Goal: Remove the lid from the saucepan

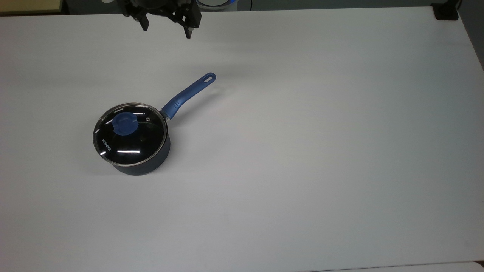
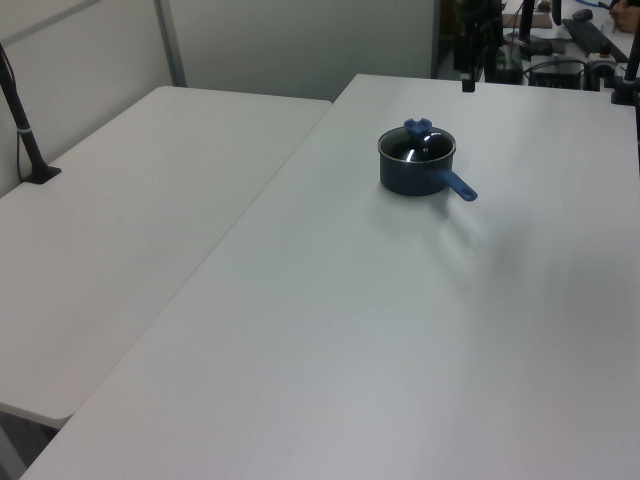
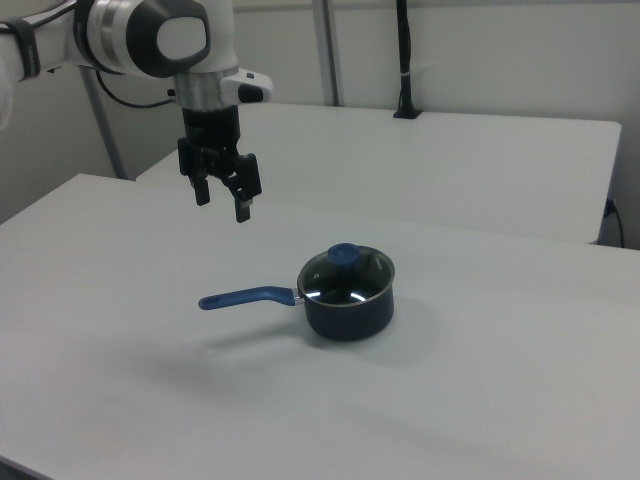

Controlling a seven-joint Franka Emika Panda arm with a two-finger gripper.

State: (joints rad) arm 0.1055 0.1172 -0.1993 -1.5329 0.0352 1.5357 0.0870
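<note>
White table (image 1: 302,151) bears only the saucepan (image 1: 145,166).

A: We've got a dark navy saucepan (image 1: 145,166) on a plain white table (image 1: 302,151), black inside, with a bright blue handle (image 1: 188,94).

B: And we see the lid (image 1: 130,134), clear glass with a thin silver rim, a blue knob (image 1: 125,123) and small white lettering.

A: The gripper (image 3: 222,198) is black, on a white arm (image 3: 150,40) with grey joints.
</note>
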